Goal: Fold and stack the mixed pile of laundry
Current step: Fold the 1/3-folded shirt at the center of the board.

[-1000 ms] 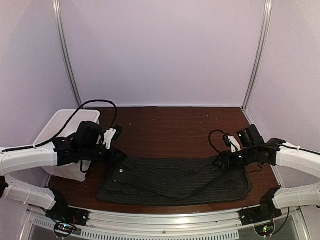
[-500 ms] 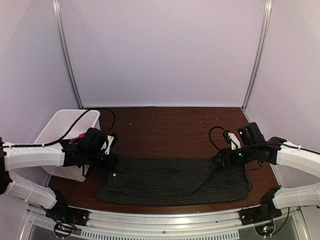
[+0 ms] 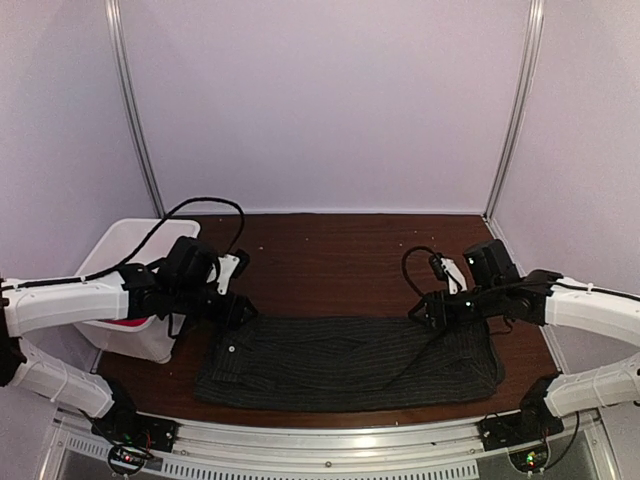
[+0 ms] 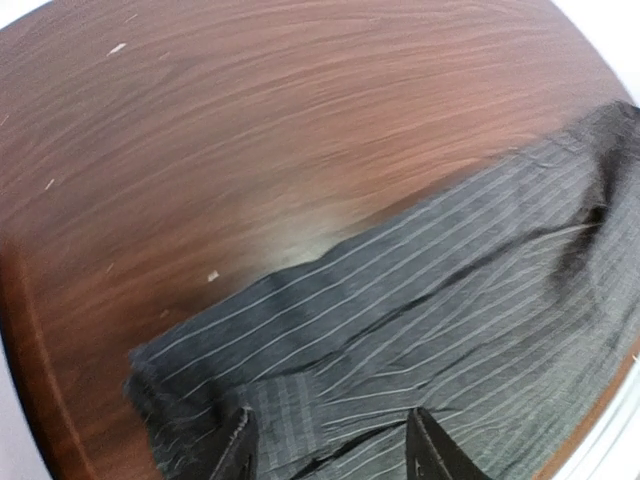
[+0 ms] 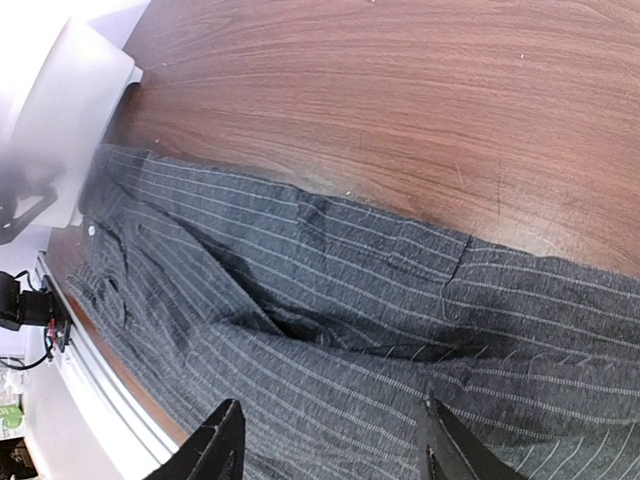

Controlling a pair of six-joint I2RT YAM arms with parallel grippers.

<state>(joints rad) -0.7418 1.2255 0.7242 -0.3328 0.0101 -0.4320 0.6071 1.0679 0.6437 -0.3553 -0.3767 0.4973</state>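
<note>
While flat on the table (image 3: pixel 330 255), pinstriped shirt (image 3: pixel 350 362), left hand (image 3: pixel 236 310) and right hand (image 3: pixel 426 312) agape above it.

**A robot test booth in a lab**

The setting is a laboratory work cell. Plain pale lilac panels (image 3: pixel 320 100) close it in on three sides, held by bare metal posts (image 3: pixel 133 110) at the back corners. A dark wooden table (image 3: pixel 330 250) fills the booth. The left arm (image 3: pixel 60 305) and the right arm (image 3: pixel 590 310), both white and black, stand on a metal rail (image 3: pixel 330 437) along the near edge, with loose black cables (image 3: pixel 190 207) and small lit circuit boards (image 3: pixel 128 458). The household things are a striped shirt (image 3: pixel 350 360) and a white plastic bin (image 3: pixel 105 245).
</note>
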